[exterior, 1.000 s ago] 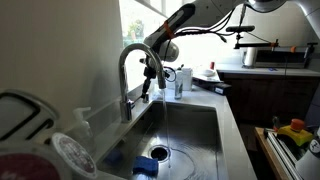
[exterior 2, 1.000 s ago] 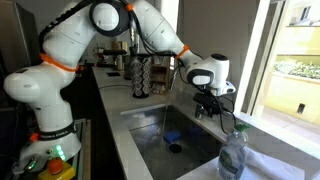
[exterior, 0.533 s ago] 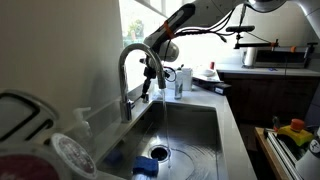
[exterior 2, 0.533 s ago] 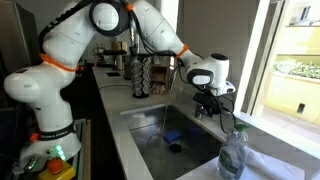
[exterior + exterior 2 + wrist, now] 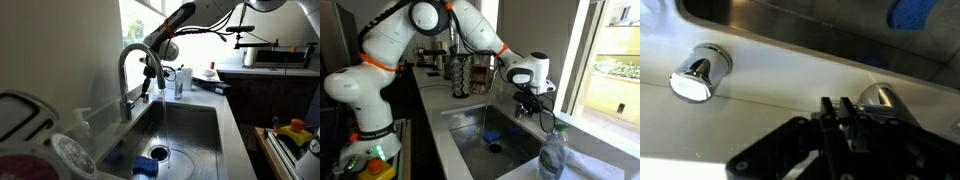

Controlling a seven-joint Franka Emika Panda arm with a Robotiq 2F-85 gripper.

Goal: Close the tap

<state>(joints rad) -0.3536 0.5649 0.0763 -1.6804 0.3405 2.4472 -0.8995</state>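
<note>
Tall shiny chrome gooseneck tap [image 5: 123, 75] upright on the back rim of the stainless steel sink [image 5: 190, 125], with a thin stream apparently falling from the spout into the basin, so not yet closed. Black two-finger gripper [image 5: 151, 80] hanging just beside the arch, above that same rim, probably grasping the small side lever. In the wrist view, fingers [image 5: 827, 108] drawn close together with the lever apparently between them. Round chrome fitting [image 5: 700, 75] further along the rim, apart from the gripper. No brand, label or lettering legible on the tap.
</note>
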